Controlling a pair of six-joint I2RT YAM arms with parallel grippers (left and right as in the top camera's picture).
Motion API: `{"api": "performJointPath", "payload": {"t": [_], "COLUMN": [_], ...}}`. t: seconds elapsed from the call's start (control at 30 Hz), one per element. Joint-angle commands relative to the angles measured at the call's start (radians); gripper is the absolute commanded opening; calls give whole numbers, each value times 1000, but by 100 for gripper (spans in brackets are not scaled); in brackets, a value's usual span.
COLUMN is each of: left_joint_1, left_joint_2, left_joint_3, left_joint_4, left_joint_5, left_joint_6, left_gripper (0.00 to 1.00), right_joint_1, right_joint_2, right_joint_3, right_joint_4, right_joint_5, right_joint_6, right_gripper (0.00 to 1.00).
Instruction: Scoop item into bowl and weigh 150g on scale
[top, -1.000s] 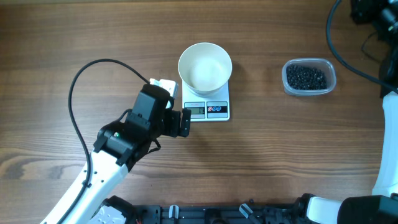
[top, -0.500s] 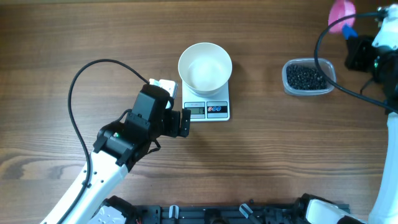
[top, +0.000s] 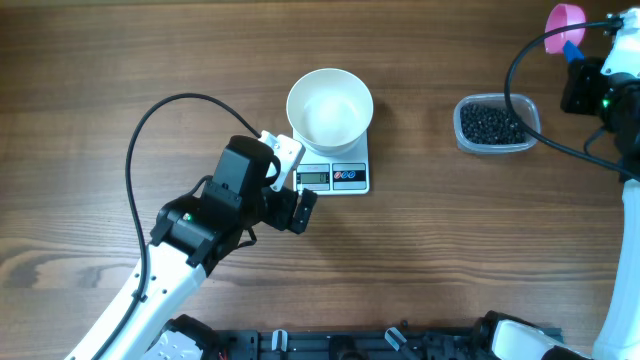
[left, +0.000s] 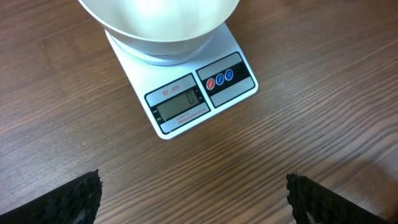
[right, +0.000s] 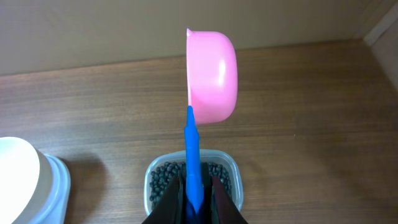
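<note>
Two arms busy: right gripper (right: 193, 200) pinches the blue handle of a pink scoop (right: 214, 74), tipped on edge; beads (right: 163, 179) wait in the tub (right: 234, 167) just below. Next, dip and load. Left gripper (left: 196, 199), spread wide, faces scale (left: 186, 106) and empty bowl (left: 161, 31) just ahead.

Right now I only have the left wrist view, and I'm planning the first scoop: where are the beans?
Observer: The beans are in a clear tub to the right of the scale, well apart from it.
Operator: Is the right tool ready?
Observer: The right tool is shut on the blue handle of a pink scoop, held in the air near the tub with the cup turned on its side.
Operator: Anything in the bowl?
Observer: From overhead the bowl looks empty, plain white inside.
</note>
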Motion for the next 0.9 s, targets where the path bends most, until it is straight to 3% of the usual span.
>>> {"api": "performJointPath", "payload": {"t": [0.0,0.1,0.87], "left_joint_1": [-5,-5,-4], "left_joint_2": [14,28,46], "left_joint_3": [2,2,2], "left_joint_4": [3,4,55], "left_joint_5": [-63,-108,-48], "left_joint_6": [-16,-65,-65], "left_gripper": [100,100,100], "right_joint_1": [5,5,5], "right_joint_2": [-1,-1,-1], "right_joint_3": [13,13,13], "right_joint_4": [26,29,26], "right_joint_5": [-10,-17,-18], "right_joint_6": [18,36,36], "right_gripper": [4,4,4]}}
